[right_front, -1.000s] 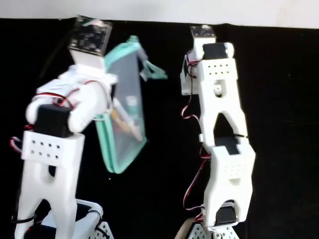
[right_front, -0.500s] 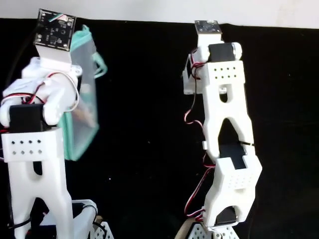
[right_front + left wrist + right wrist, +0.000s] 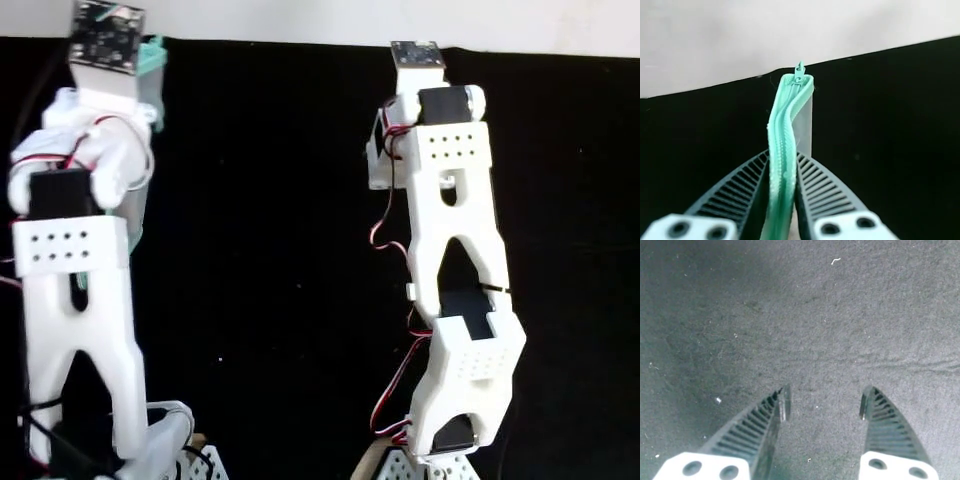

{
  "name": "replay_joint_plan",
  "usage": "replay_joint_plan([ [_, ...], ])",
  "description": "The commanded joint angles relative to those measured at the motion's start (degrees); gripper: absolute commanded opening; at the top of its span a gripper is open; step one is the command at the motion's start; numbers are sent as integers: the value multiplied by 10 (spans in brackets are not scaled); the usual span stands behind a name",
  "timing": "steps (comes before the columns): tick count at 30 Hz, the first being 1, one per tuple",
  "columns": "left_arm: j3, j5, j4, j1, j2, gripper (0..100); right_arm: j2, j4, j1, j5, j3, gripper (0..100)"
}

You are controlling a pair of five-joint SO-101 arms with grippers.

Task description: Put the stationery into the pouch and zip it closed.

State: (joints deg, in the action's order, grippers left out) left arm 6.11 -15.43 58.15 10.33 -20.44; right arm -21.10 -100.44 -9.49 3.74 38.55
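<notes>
My left gripper (image 3: 784, 161) is shut on the teal-edged clear pouch (image 3: 786, 125), which it holds up edge-on above the black cloth. The zipper teeth run closed along the top edge to the pull (image 3: 799, 67) at the far end. From above, the pouch (image 3: 150, 57) is mostly hidden behind the left arm (image 3: 78, 250) at the far left, with a teal sliver showing. What is inside the pouch cannot be made out. My right gripper (image 3: 825, 401) is open over bare black cloth, with nothing between its fingers.
A black cloth (image 3: 280, 250) covers the table, and a pale wall strip (image 3: 320, 20) runs along its far edge. The right arm (image 3: 452, 250) stands upright right of centre. A wide gap of cloth lies between the two arms.
The left arm has swung left with the pouch, from left of centre to the far left, turning the pouch edge-on. The right arm has barely shifted.
</notes>
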Motion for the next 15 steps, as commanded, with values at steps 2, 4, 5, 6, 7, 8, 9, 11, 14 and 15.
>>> replay_joint_plan([
  [2, -7, 44, 7, -85, 13, 6, 38, -6, -1, 6, 2, 231],
  [4, -5, 60, 15, -118, 16, 6, 38, -6, -1, 6, 3, 231],
  [5, 3, 65, 17, -132, 16, 6, 38, -6, -1, 6, 4, 231],
  [6, 15, 72, 15, -145, 16, 6, 38, -6, -1, 6, 6, 231],
  [7, 29, 77, 15, -159, 15, 6, 38, -6, -1, 6, 6, 231],
  [8, 42, 84, 15, -171, 15, 6, 38, -6, -1, 6, 6, 231],
  [9, 56, 91, 15, -181, 16, 6, 38, -6, -1, 6, 6, 231],
  [11, 86, 106, 13, -204, 16, 6, 38, -6, -1, 6, 6, 231],
  [14, 130, 140, -26, -239, 16, 6, 38, -6, 0, 6, 6, 231],
  [15, 145, 150, -46, -251, 16, 6, 38, -6, 0, 6, 6, 231],
])
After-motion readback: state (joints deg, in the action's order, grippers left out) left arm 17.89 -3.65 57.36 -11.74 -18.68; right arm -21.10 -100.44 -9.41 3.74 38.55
